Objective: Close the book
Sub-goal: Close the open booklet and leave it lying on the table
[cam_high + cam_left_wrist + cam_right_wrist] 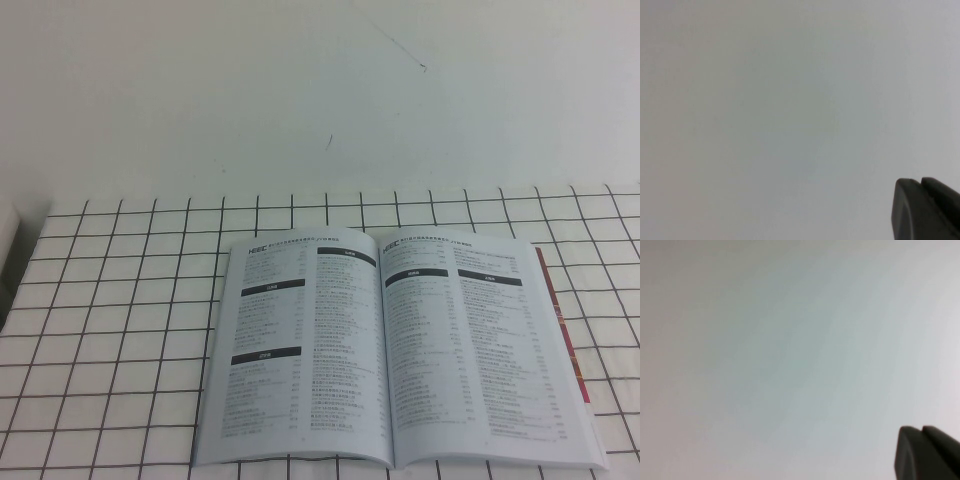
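Book [395, 350] lay open on tabletop [120, 300], spine running away from you. Left gripper [927, 210], right gripper [927, 452] both away from book; open or closed, which nearer, you couldn't tell.

Left gripper [927, 210]: a matte black part, seen only in the left wrist view, at the picture's edge.
Its shape: a blocky end with rounded corners, split into two pieces by a thin seam.
Right gripper [927, 452]: a matching matte black part, seen only in the right wrist view, at the edge.
Its shape: rounded corners, one narrow groove.
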`<state>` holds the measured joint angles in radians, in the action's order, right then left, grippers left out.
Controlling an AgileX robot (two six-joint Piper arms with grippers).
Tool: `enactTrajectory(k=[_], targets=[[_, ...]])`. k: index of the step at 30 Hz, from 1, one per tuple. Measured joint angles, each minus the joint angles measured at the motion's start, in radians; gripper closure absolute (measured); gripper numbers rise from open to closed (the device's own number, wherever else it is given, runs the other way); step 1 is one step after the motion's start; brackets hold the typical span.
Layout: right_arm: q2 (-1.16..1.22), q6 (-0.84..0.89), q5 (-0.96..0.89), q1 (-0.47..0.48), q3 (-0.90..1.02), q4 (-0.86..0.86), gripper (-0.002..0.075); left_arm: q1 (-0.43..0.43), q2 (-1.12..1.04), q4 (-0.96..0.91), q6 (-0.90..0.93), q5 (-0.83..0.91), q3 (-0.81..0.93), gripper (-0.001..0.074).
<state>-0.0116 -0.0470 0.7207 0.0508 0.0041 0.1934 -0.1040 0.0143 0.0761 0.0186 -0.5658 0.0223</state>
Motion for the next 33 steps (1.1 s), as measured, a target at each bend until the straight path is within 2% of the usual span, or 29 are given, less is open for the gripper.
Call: enactTrajectory(k=[4,9,13,17,20,24,28,33], targets=[[0.0,0.004,-0.366,0.0,-0.146,-0.032,0.0729,0.0,0.0,0.0,0.013,0.245,-0.104,0.0738],[0.062,-0.004,-0.797,0.0,-0.389,-0.048,0.0729,0.0,-0.071,0.01,0.021,0.587,-0.341,0.0738],[0.197,-0.01,-0.993,0.0,-0.505,-0.088,0.0729,0.0,-0.242,0.01,0.026,0.829,-0.488,0.0738],[0.363,0.012,-1.091,0.0,-0.587,-0.155,0.0729,0.0,-0.426,0.02,0.031,0.969,-0.596,0.0738],[0.504,0.147,-1.213,0.0,-0.666,-0.266,0.0729,0.0,-0.533,0.105,0.031,1.014,-0.642,0.0738],[0.705,0.416,-1.417,0.0,-0.78,-0.493,0.0729,0.0,-0.649,0.335,0.085,1.009,-0.652,0.0738],[0.897,0.701,-1.515,0.0,-0.849,-0.729,0.0729,0.0,-0.764,0.577,0.276,1.007,-0.66,0.0738],[1.134,0.887,-1.556,0.0,-0.886,-0.881,0.0729,0.0,-0.949,0.742,0.518,1.101,-0.707,0.0738]])
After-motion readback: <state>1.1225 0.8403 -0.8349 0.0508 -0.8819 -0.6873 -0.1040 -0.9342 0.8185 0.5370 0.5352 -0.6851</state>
